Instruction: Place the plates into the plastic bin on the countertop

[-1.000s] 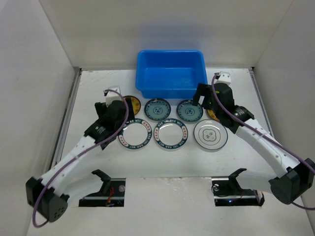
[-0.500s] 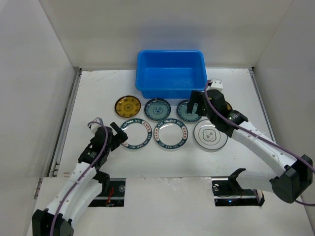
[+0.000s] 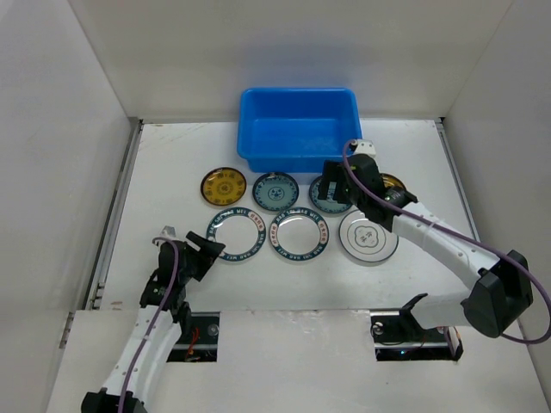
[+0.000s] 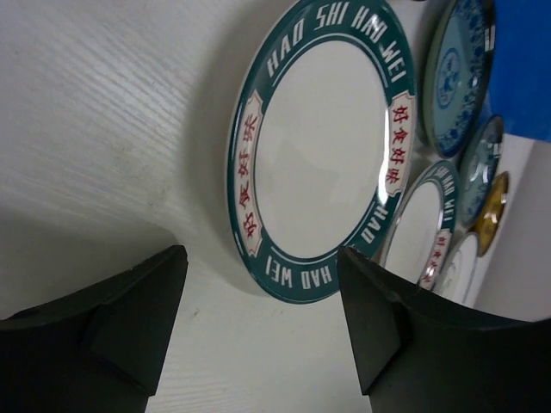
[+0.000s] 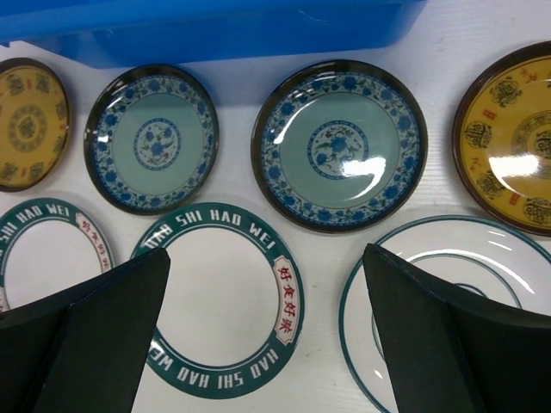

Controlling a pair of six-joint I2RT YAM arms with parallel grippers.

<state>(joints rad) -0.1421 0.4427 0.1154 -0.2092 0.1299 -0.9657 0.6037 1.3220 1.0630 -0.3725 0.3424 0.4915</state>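
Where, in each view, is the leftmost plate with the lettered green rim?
Top external: lettered plate, front row, left end.
Left wrist: centre, filling about a quarter of the picture.
Right wrist: lower left, cut by the edge.
Shared landmark: the blue bin beyond the plates.

blue bin (image 3: 299, 129), yellow plate (image 3: 223, 186), teal floral plate (image 3: 277, 190)

Wht back wall (image 3: 301, 52), metal side rail (image 3: 116, 215)

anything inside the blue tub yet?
Nothing inside the bright blue rectangular plastic tub: its bare floor shows in the top view. All seven small round plates lie outside on the flat white countertop. The floor strip behind its near wall is hidden.
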